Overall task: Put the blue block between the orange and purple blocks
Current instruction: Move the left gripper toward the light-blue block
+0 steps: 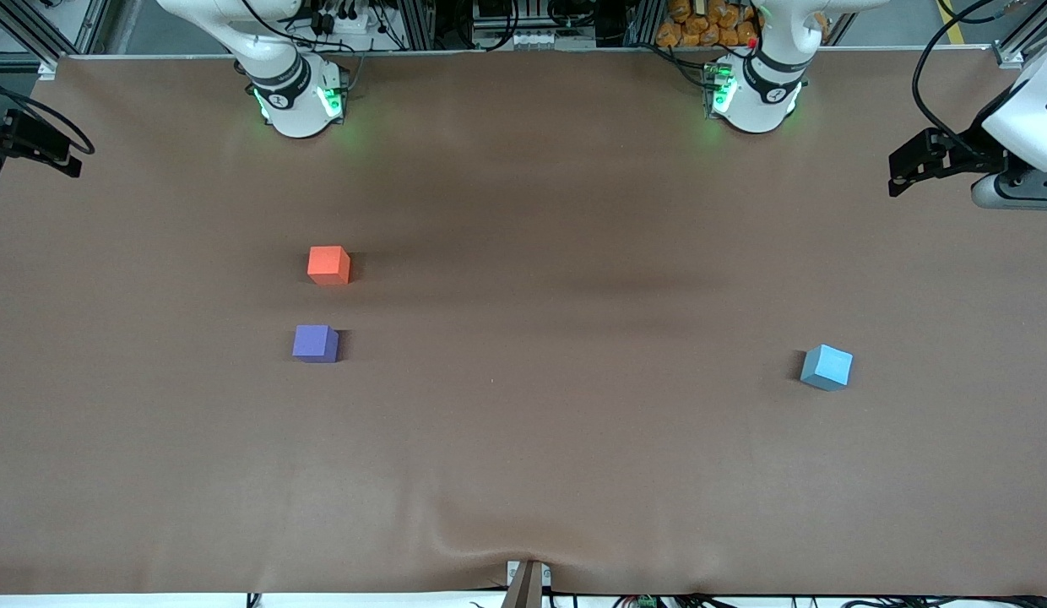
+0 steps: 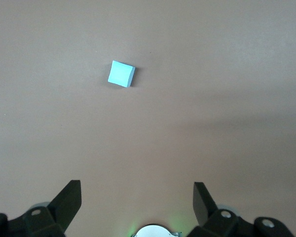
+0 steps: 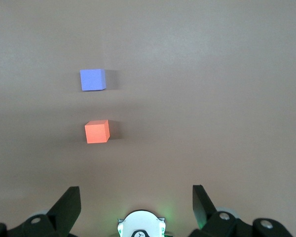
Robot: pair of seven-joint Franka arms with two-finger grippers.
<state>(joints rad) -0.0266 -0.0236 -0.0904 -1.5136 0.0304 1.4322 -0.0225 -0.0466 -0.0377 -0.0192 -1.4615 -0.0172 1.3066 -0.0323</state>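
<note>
The blue block point(image 1: 827, 367) lies alone on the brown table toward the left arm's end. It also shows in the left wrist view point(image 2: 121, 74). The orange block point(image 1: 328, 265) and the purple block point(image 1: 315, 344) lie toward the right arm's end, the purple one nearer the front camera, with a gap of about one cube between them. Both show in the right wrist view, orange point(image 3: 97, 131) and purple point(image 3: 92, 79). My left gripper point(image 2: 137, 190) is open and empty, high over the table near its base. My right gripper point(image 3: 136, 193) is open and empty, high near its base. Both grippers show in the front view.
The brown table cover point(image 1: 523, 439) has a slight ripple at its front edge. The two arm bases point(image 1: 300, 93) point(image 1: 756, 89) stand along the back edge. My left gripper juts in at the left arm's end, and my right gripper point(image 1: 34, 143) at the other end.
</note>
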